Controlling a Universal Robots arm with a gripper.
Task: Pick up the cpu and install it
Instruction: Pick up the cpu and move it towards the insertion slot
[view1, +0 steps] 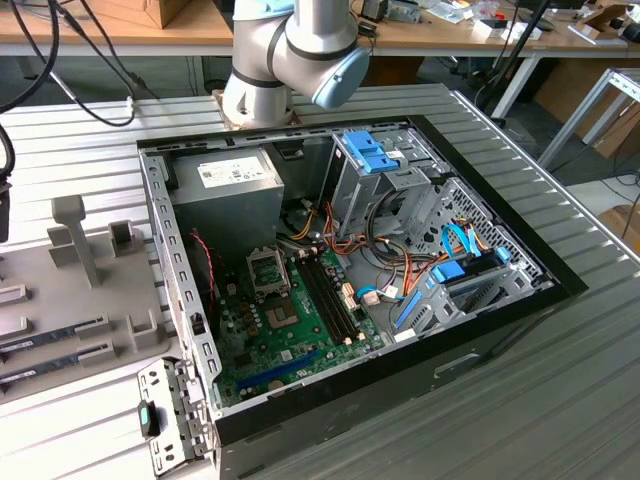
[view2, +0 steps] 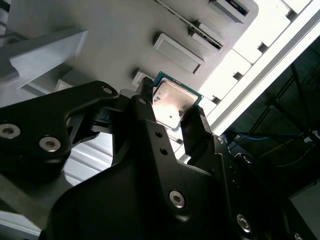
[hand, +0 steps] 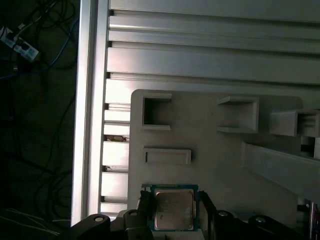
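In the exterior view, a flat grey moulded parts tray (view1: 45, 290) with upright posts and slots is laid on a ribbed aluminium table (view1: 560, 390). Just beside the tray, toward the exterior view's right, a black open-sided computer case (view1: 400, 385) is set down flat. This is judged to be so that its green motherboard (view1: 300, 335) faces upward and can be reached from above. A metal-framed processor socket (view1: 266, 268) is seen on the board, and its frame appears to be swung open. A grey-and-blue jointed robot arm (view1: 300, 45) is mounted behind the case, well apart from the tray.

In the second wrist view, a black two-fingered gripper (view2: 171, 110) is held over the tray (view2: 100, 30). The cpu (view2: 175, 97), a small flat square chip with a shiny silver-grey lid and a thin green rim, is framed between the jaws. The jaws are drawn in narrow and appear to clamp two opposite edges of the chip. An edge grasp is judged to be used so that the lid and underside are spared.

In the first wrist view, the cpu (hand: 172, 210) is seen near one edge of the tray (hand: 210, 160), close to a low rib and square pockets (hand: 155, 111). These are presumably moulded to keep parts in known places. The chip has been lifted off the tray.
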